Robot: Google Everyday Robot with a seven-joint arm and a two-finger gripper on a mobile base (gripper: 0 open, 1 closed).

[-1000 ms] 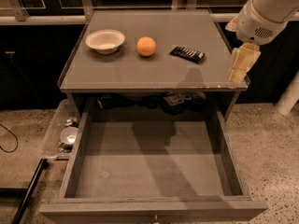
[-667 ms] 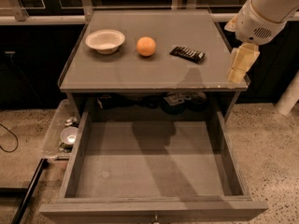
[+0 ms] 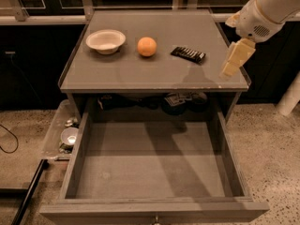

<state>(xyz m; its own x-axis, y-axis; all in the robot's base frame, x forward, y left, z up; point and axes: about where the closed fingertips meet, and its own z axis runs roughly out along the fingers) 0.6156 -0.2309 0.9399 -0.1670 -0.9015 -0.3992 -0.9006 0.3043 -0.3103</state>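
Observation:
My gripper (image 3: 230,69) hangs over the right end of the grey table top (image 3: 159,69), fingers pointing down. It holds nothing that I can see. Nearest to it is a dark snack packet (image 3: 188,54), lying flat a little to its left. An orange (image 3: 146,46) sits mid-table. A white bowl (image 3: 106,41) stands further left. Below the top, a large drawer (image 3: 154,172) is pulled fully out toward me, its inside bare.
Dark items lie on the shelf behind the drawer (image 3: 180,100). A clear bin with a cup and small objects (image 3: 68,135) sits on the floor at the left. A black cable (image 3: 9,139) runs across the speckled floor.

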